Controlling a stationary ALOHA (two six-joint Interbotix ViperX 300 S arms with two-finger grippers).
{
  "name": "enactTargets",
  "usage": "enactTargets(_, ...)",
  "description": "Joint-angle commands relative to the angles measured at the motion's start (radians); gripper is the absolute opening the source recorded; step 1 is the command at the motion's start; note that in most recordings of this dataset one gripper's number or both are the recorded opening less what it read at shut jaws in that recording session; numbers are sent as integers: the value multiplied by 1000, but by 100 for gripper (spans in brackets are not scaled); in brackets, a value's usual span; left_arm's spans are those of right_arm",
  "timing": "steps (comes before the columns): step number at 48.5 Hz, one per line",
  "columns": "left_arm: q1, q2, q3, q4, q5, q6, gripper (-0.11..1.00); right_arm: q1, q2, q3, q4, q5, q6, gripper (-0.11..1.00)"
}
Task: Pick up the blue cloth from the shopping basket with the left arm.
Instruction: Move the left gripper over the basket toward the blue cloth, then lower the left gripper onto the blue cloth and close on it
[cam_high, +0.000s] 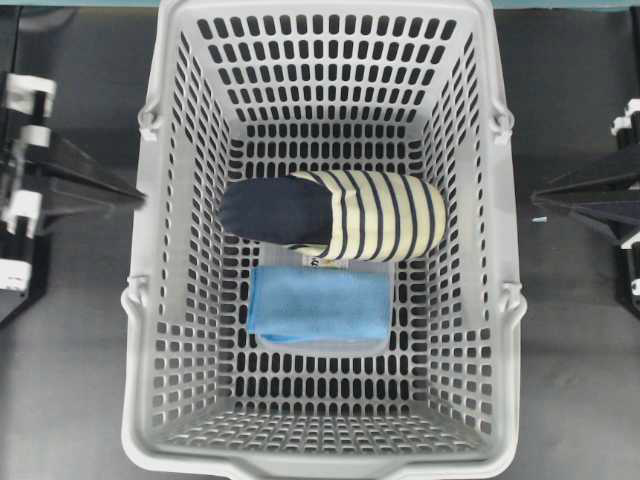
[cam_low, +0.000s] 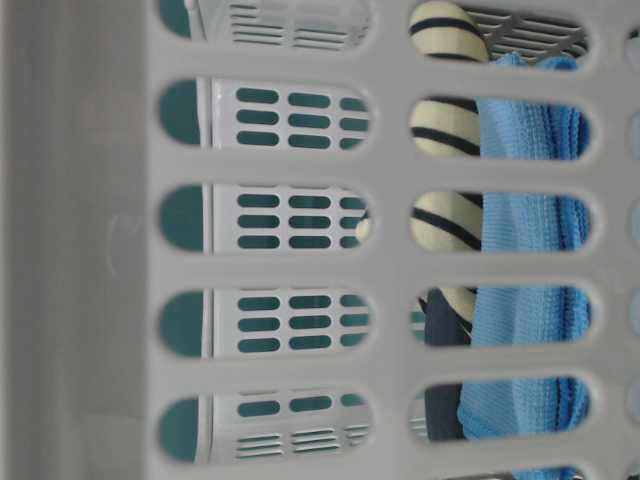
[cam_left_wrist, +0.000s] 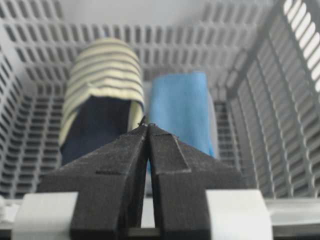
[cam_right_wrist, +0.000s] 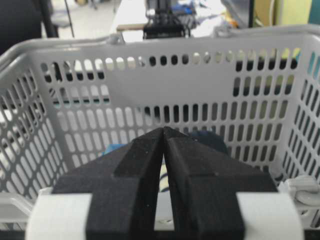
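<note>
Overhead view: shopping basket (cam_high: 150, 300) holds blue cloth (cam_high: 318, 305) beside striped slipper (cam_high: 340, 215).

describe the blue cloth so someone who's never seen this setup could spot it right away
Look into the large light-grey shopping basket with slotted walls. On its floor lies the blue cloth, a folded light-blue rectangle resting on a clear plastic box. Unlike the striped slipper beside it, it is flat and one plain colour.

Dark tabletop (cam_high: 80, 380), large light-grey shopping basket (cam_high: 150, 300) standing directly on it, centred
</note>
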Motion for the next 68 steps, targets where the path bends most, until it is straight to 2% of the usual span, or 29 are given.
enactTargets(1, -26, 86, -103, 5, 86, 6, 0, -6, 5, -26, 5, 3, -2, 1)
enactTargets(7, -41, 210, -198, 5, 179, 8, 0, -6, 5, -26, 5, 5, 0, 1)
enactTargets(15, -49, 344, -295, 5, 247, 8, 0, -12, 5, -26, 5, 3, 0, 1)
enactTargets(30, -52, 520, -434, 5, 371, 6, 0, -17, 0, -26, 5, 0, 0, 2)
enactTargets(35, -60, 578, -465, 5, 377, 2, 2, -20, 0, -26, 5, -2, 0, 18)
enactTargets(37, -64, 604, -479, 5, 379, -5, 6, -23, 0, -26, 5, -3, 0, 27)
enactTargets(40, -71, 644, -500, 5, 385, -11, 20, -25, 0, -26, 5, -6, 0, 43)
enactTargets(45, -75, 699, -531, 5, 408, -21, 52, -32, 0, -26, 5, -9, 0, 62)
enactTargets(49, -75, 750, -555, 5, 434, -34, 75, -35, 0, -26, 5, -11, -3, 64)
enactTargets(52, -78, 793, -575, 5, 449, -46, 87, -37, 0, -26, 3, -14, -6, 64)
enactTargets(54, -81, 815, -586, 5, 453, -52, 89, -38, 0, -26, 5, -15, -6, 64)
enactTargets(68, -106, 936, -624, 5, 451, -66, 86, -38, -2, -26, 5, -25, -6, 64)
